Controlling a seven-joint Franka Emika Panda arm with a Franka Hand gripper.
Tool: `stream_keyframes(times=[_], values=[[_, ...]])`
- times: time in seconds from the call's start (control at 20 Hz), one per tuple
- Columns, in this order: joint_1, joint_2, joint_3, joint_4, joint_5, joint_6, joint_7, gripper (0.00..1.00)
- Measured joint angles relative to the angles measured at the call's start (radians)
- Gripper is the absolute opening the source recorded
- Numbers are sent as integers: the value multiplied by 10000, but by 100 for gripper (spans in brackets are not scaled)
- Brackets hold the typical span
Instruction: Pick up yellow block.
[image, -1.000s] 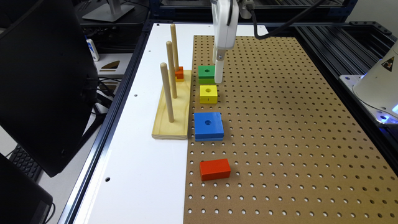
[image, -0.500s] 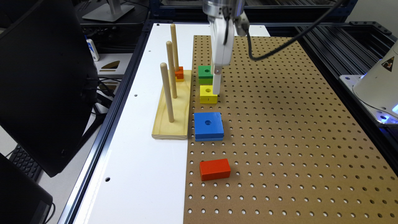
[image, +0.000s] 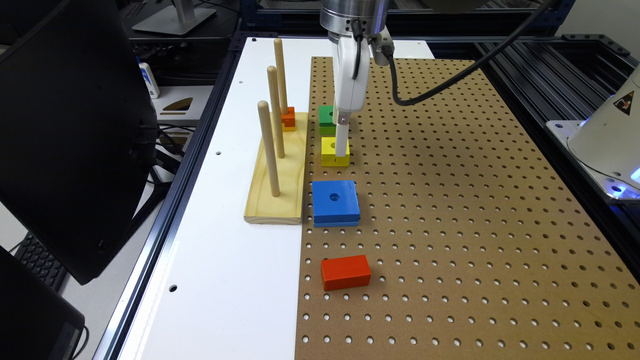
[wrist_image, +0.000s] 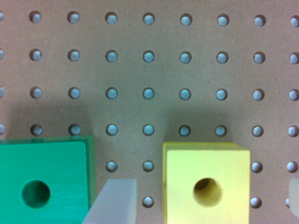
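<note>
descent is what is changing: a second ago my gripper (image: 342, 156) was hanging beside the green block (image: 326, 116), and now it is coming down at the yellow block (image: 334, 151), its tip reaching the level of the block's top in the exterior view. i am lining up with the target rather than its green neighbour. in the wrist view one finger (wrist_image: 113, 203) is sitting in the gap between the green block (wrist_image: 44, 182) and the yellow block (wrist_image: 205, 184), while the other is barely showing past the yellow block's far side, so my fingers are standing apart with the block between them, not clamped yet. the yellow block is lying flat on the pegboard (image: 450, 200), just beside the wooden peg base (image: 280, 185), between the green block and the blue block (image: 335, 202). i am judging that closing comes next.
</note>
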Motion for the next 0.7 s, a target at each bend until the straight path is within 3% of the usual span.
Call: stream_keyframes(times=[0.15, 0.4, 0.7], values=[[0, 136, 1, 3, 0, 33, 0, 100], [0, 611, 2, 31, 0, 470, 0, 100], [0, 655, 3, 100, 0, 479, 0, 100]])
